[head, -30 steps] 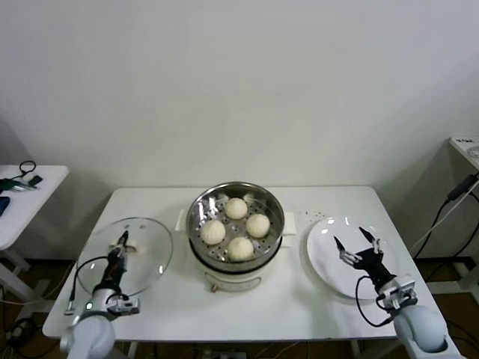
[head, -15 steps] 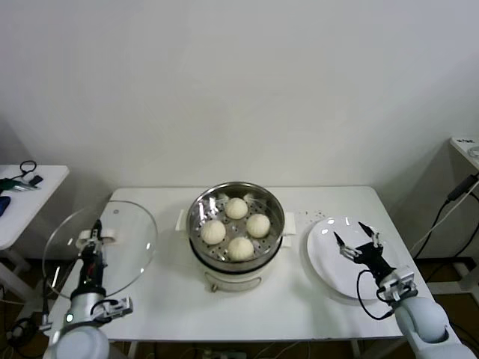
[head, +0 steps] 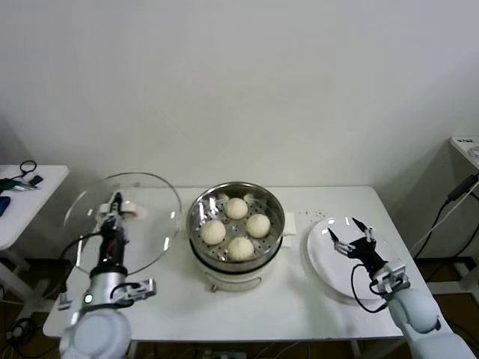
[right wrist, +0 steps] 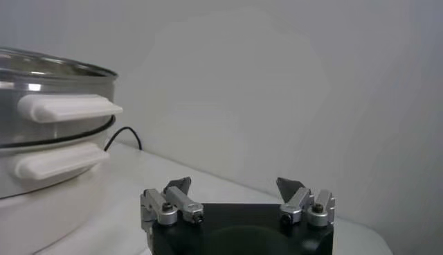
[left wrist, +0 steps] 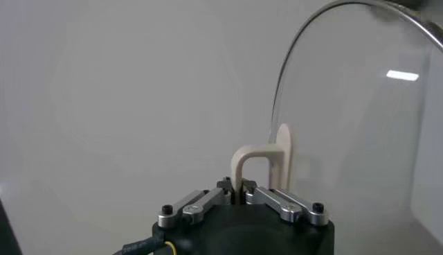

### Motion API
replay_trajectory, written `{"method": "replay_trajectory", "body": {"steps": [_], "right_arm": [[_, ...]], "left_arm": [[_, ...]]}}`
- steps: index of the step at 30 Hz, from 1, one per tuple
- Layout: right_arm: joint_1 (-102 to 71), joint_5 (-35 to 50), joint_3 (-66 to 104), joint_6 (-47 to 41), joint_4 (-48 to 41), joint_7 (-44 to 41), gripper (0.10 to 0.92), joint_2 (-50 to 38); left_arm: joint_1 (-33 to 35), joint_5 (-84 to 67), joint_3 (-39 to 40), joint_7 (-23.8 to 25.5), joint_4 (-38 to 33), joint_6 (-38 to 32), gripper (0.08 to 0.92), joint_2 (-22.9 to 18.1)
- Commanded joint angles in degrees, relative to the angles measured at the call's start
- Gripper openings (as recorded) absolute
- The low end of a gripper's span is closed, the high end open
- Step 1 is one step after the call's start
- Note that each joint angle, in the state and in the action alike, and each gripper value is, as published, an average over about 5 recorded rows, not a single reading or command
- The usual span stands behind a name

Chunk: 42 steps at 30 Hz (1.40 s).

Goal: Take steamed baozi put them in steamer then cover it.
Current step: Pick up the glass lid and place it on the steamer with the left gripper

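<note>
The left end effector (head: 114, 215) is clenched on the cream handle (left wrist: 259, 163) of the glass cover (head: 123, 222), holding it tilted above the surface (head: 299, 299) at 9 o'clock from the steamer (head: 236, 232). Four steamed baozi (head: 237, 229) sit on its perforated tray (uncovered). The right end effector (head: 350, 235) hangs released over the white plate (head: 329, 262) at 3 o'clock.

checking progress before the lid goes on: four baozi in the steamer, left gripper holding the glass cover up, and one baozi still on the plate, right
Not quite: the head view shows the white plate holds no bun. All four baozi sit in the steamer, and the left gripper does hold the cover up.
</note>
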Motion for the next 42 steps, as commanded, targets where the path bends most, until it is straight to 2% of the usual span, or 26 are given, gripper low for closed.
{"method": "replay_trajectory", "body": {"steps": [1,4,7,13,21,34,42], "right_arm": [[1.66,-0.67,-1.37,0.05,-1.48,0.07,0.823,0.13],[1.58,-0.97,-1.14,0.16,-2.01,0.09,0.823,0.23],[1.44,-1.11,-0.69,0.24,-2.45,0.24,0.823,0.22],[0.78,-1.33,0.15,0.25,-2.84,0.42,0.823,-0.36],[0.08,-1.59,0.86,0.23,-2.66,0.38,0.823,-0.3],[-0.15,-2.71,0.95,0.38,-3.21,0.33,0.823,0.06],[-0.13,-3.43,1.04,0.75,-3.8,0.11,0.823,0.69]], "left_arm": [[-19.59,11.17,21.77,16.32,0.56,5.88,0.15,-5.02],[-23.73,13.7,24.25,20.3,2.94,5.88,0.15,-8.81],[-25.6,15.48,25.18,22.13,5.32,5.88,0.15,-12.66],[-25.89,19.75,26.22,23.36,10.24,5.88,0.15,-22.78],[-24.61,23.9,25.54,24.51,15.52,5.88,0.15,-31.88],[-23.47,25.74,25.57,24.01,20.18,5.88,0.15,-35.08],[-23.62,25.39,24.96,22.12,22.44,5.88,0.15,-35.59]]}}
